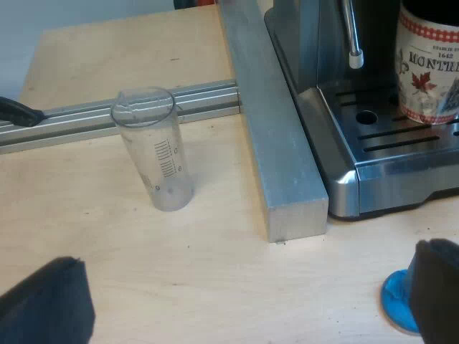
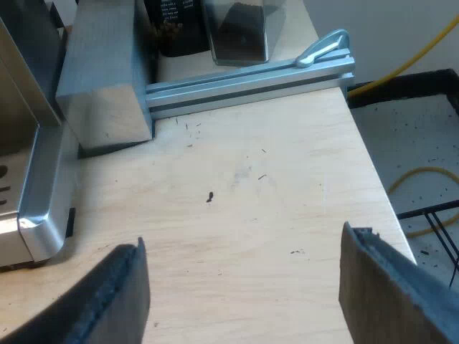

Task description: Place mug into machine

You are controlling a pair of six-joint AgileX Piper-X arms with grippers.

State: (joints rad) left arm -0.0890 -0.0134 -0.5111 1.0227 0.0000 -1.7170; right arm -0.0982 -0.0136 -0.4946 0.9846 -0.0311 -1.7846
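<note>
Left wrist view: my left gripper (image 1: pixel 244 312) is spread wide, holding nothing. The mug (image 1: pixel 429 64) stands well ahead on the machine's tray (image 1: pixel 401 147) and looks already placed. Likely ceramic: stiff, weighty, slick glaze, chips if knocked. I'd grip across the body. The wand (image 1: pixel 351 36) stands close beside it. The glass (image 1: pixel 152 147), bar (image 1: pixel 280 143) and tamper (image 1: pixel 396 301) crowd my approach.

Right wrist view: my right gripper (image 2: pixel 244 294) is wide and empty over bare table (image 2: pixel 251 193). Machine corner (image 2: pixel 32 208) near one finger, table edge past the other, open room ahead to the rail (image 2: pixel 251 82).
</note>
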